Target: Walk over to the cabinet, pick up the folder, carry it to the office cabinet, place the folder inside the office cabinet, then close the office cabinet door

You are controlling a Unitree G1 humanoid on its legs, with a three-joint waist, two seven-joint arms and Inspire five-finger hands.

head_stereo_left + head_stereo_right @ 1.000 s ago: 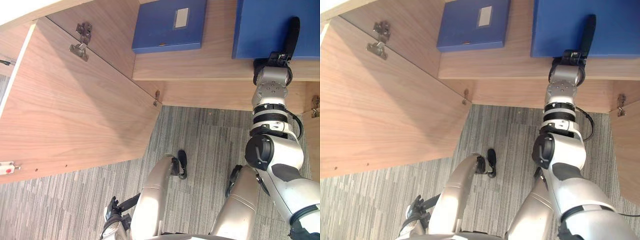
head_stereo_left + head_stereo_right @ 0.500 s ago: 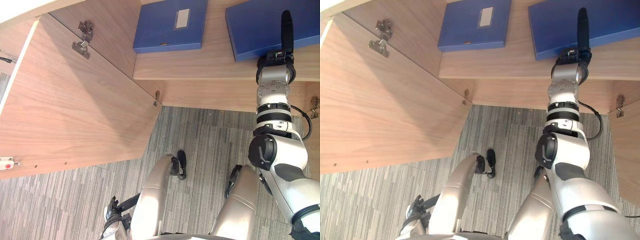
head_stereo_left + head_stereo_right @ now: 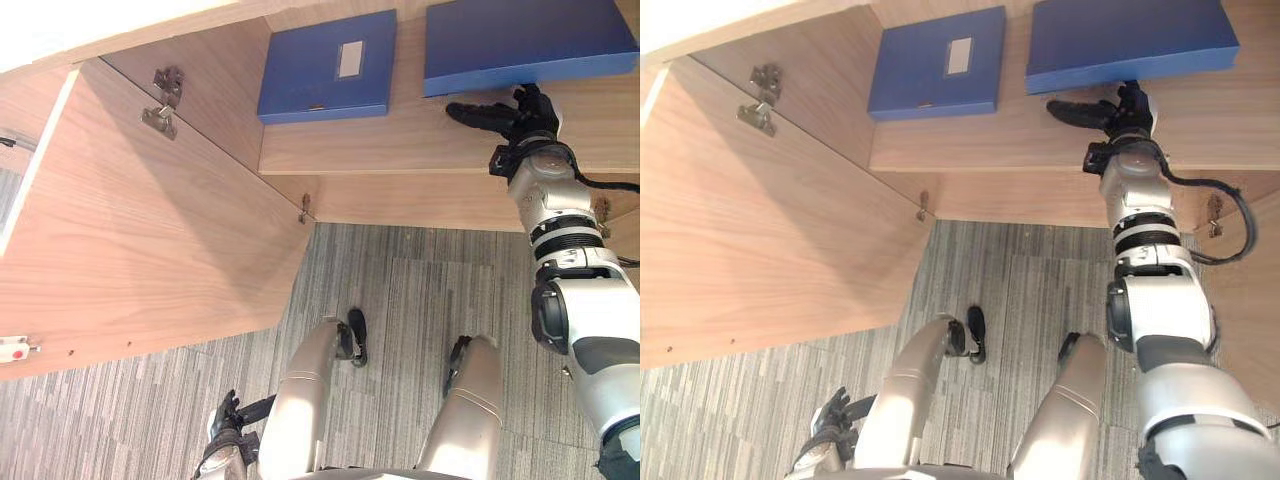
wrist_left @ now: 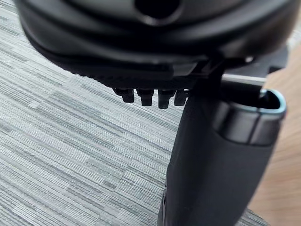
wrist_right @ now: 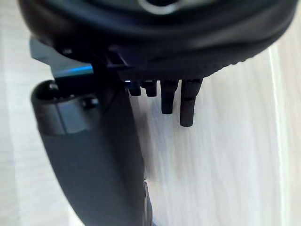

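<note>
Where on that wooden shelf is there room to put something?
Bare wooden shelf lies in front of the labelled blue folder, up to the front edge. Only a thin gap parts it from the plain blue folder. In front of that one it is crowded: the open right hand lies there.

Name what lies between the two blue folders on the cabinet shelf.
Only a narrow strip of bare wooden shelf separates the left folder from the right folder, seen in both eye views.
</note>
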